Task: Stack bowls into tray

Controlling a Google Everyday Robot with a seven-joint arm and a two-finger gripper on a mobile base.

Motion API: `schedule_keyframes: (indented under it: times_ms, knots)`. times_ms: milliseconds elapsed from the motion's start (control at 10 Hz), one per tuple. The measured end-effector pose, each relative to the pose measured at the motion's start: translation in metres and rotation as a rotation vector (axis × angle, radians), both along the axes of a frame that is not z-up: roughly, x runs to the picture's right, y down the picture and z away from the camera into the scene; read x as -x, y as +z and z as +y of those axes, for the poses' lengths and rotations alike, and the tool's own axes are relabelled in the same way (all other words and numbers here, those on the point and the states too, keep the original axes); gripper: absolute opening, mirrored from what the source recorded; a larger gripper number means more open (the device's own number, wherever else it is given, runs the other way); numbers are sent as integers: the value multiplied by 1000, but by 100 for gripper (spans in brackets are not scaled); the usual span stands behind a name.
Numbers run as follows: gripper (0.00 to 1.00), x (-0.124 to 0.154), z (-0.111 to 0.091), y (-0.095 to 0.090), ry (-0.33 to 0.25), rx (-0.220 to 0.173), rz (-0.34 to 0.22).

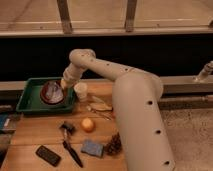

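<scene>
The green tray (pixel 29 95) sits at the table's back left. A dark red-brown bowl (pixel 51 93) with a pale inside is held by my gripper over the tray, tilted toward me. My gripper (pixel 63 85) is at the bowl's right rim, over the tray's right part. The pale arm (pixel 107 75) arches in from the right and its wide lower part fills the right side of the view. No second bowl shows.
A small white cup (pixel 80 91) stands just right of the tray. A flat tan packet (pixel 100 106), an orange (pixel 88 124), a pine cone (pixel 114 145), a blue sponge (pixel 92 148), a black brush (pixel 69 142) and a black phone (pixel 48 155) lie on the wooden table (pixel 35 132).
</scene>
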State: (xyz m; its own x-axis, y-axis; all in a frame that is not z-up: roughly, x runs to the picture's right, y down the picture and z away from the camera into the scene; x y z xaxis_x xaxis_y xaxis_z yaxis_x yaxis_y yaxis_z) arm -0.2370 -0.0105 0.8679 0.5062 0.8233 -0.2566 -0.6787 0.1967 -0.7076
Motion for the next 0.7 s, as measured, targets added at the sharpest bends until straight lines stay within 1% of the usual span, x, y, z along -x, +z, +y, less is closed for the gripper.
schedule_keyframes:
  times_ms: [100, 300, 700]
  knots:
    - [0, -5, 1, 10, 16, 12, 19]
    - [0, -8, 2, 22, 30, 24, 34]
    - [0, -3, -1, 34, 41, 34, 46]
